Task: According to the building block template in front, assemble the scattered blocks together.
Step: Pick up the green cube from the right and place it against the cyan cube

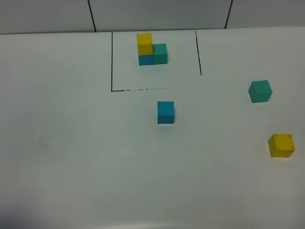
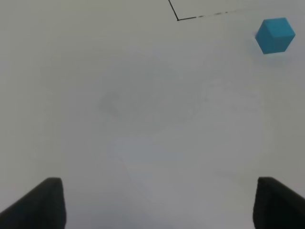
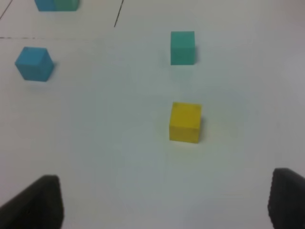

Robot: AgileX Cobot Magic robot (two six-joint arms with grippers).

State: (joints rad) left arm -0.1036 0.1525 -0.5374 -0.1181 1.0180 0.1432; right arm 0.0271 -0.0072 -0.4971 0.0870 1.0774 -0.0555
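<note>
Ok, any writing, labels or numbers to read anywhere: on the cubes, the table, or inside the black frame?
None readable in any view. The blue cube, teal-green cube, yellow cube and the framed three-cube cluster show plain faces. The black frame is only a drawn line, and the table bears no print.

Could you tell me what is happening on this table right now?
Nothing is being handled yet. The left gripper and right gripper both hang open and empty above the table. The model sits inside the black outline: yellow on blue, green beside. The loose blue cube, green cube and yellow cube lie apart, unassembled.
</note>
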